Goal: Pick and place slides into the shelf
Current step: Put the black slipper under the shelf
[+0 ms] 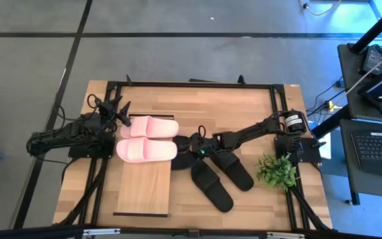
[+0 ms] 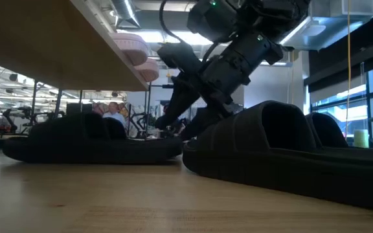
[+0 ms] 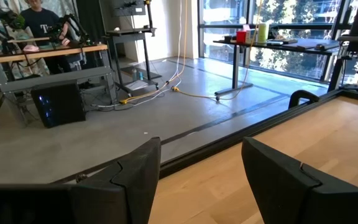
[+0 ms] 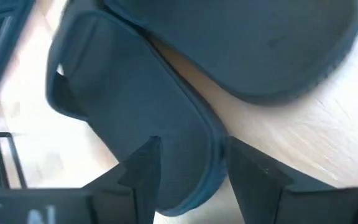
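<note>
The pale pink slides (image 1: pixel 144 137) lie side by side on the far end of the shelf (image 1: pixel 142 189), whose light plank top fills the low view's upper left (image 2: pixel 44 39). Two black slides (image 1: pixel 211 186) (image 1: pixel 236 172) rest sole-down on the table right of the shelf. My right gripper (image 1: pixel 192 147) (image 4: pixel 188 146) is open, lowered over another black slide (image 4: pixel 123 106) by the shelf's right edge, one finger on either side of its rim. My left gripper (image 1: pixel 121 111) (image 3: pixel 201 149) is open, held above the table's far left, just left of the pink slides. My right gripper comes down slanting from the table's right, its two fingers (image 4: pixel 145 171) straddling the side rim (image 4: pixel 197 155) of the black slide, which lies on the table. Whether the fingers touch the rim I cannot tell.
A small green plant (image 1: pixel 277 171) stands on the table's right side near the right arm's base. A black frame runs along the table's far edge (image 1: pixel 191 84). In the low view one black slide (image 2: pixel 89 139) lies under the shelf and another (image 2: pixel 283 145) is close to the camera.
</note>
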Available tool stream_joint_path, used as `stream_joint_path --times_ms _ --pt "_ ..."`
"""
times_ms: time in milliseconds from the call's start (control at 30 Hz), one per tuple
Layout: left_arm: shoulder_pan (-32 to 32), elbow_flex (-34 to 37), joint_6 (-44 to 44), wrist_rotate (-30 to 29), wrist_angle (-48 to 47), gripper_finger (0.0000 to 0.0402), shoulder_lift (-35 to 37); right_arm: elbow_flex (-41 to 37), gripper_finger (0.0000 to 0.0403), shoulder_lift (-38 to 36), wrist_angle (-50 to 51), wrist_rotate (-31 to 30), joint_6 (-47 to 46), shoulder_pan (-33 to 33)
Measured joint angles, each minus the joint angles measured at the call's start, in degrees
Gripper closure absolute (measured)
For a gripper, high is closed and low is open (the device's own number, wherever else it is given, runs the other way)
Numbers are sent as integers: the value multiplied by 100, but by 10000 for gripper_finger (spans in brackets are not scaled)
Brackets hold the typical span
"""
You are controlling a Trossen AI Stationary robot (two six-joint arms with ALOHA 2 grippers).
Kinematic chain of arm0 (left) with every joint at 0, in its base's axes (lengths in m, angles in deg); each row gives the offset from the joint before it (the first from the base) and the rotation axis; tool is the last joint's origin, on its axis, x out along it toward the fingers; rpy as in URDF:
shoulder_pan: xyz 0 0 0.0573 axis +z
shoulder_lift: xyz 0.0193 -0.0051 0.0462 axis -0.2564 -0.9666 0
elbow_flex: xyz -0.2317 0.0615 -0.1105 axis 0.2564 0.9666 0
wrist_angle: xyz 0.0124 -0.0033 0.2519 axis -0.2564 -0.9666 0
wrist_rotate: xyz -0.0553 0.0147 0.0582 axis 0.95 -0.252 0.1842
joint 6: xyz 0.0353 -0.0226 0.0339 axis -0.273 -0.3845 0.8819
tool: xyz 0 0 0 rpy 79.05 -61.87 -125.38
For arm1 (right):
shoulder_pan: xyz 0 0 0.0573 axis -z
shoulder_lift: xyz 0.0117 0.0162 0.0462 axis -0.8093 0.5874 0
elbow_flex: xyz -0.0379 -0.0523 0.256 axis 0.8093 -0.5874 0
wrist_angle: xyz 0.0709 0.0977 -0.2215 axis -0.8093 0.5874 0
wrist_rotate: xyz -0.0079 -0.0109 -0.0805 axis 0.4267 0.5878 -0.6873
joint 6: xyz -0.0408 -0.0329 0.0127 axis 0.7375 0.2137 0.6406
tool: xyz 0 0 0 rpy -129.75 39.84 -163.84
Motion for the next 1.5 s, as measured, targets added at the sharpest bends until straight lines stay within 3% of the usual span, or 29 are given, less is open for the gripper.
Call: stream_joint_path --times_ms 433,833,1133,1333,1500 --pt "0 0 0 1 2 185 0 331 228 -152 1117 -226 257 4" --pt "-2 0 0 1 0 185 0 343 228 -1784 2909 -1712 1139 -237" --pt "0 0 0 -1 2 185 0 343 228 -2083 3396 -1646 2293 -766" --pt "0 0 -2 1 4 185 -2 343 228 -2087 3639 -1613 2221 -990" --pt "0 0 -2 1 4 185 0 343 228 -2168 4512 -1613 2396 -1110"
